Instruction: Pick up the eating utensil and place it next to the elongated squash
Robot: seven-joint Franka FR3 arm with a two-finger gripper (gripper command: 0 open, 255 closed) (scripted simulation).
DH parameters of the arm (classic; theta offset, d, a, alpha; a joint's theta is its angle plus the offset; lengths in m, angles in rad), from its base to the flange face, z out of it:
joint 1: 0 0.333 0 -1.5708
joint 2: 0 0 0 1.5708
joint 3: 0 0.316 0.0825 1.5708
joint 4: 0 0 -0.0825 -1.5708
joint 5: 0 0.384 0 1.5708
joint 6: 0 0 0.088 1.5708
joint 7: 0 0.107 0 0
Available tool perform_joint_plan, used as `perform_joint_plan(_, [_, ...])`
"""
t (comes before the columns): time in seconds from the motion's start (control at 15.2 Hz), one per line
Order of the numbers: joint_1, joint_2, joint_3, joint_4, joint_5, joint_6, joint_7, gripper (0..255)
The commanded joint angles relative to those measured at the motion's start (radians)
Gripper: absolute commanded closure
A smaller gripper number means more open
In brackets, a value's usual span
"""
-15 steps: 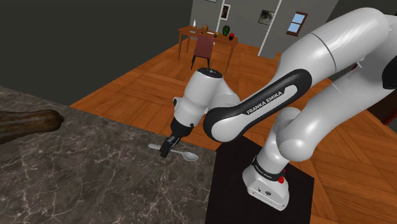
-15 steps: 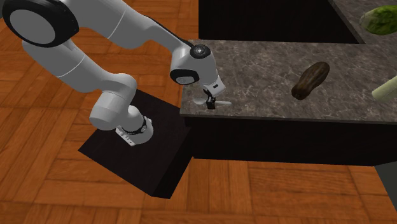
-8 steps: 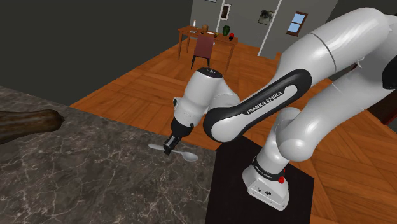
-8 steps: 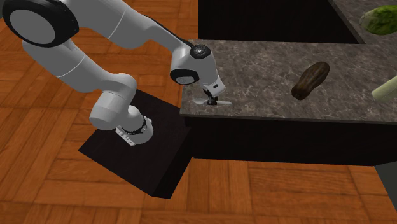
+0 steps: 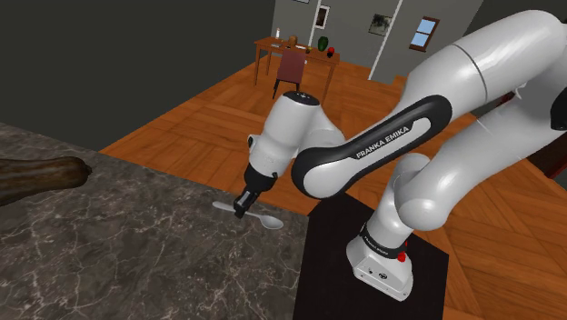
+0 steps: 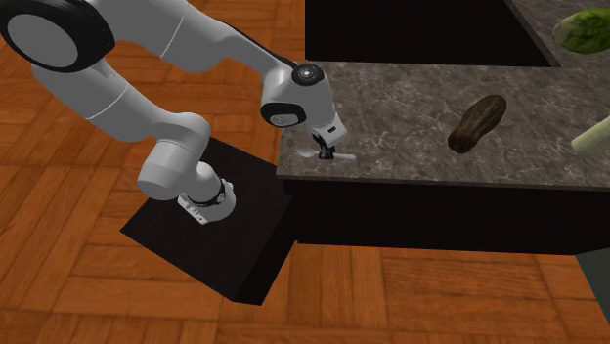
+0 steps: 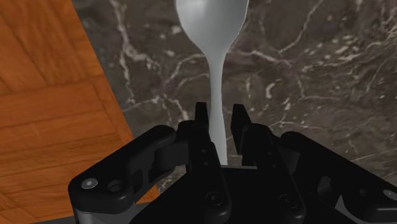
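The spoon (image 7: 215,70) is now pinched at its handle by the newly closed gripper (image 7: 220,111); lifting toward the squash (image 6: 477,121) is thus enabled.

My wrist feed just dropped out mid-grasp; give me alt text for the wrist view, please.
A pale grey spoon shows against a dark marbled counter, its handle running straight into the black end effector and its bowl pointing away. To one side, the counter's edge gives way to orange wooden floor.
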Motion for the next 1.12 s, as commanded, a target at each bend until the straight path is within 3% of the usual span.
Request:
perform_joint_plan(0.0, [0.002,-0.023,-0.007,0.01,0.0,-0.033,0.0,255])
perform_joint_plan(1.06, [0.003,-0.179,-0.065,0.128,-0.027,-0.306,0.008,255])
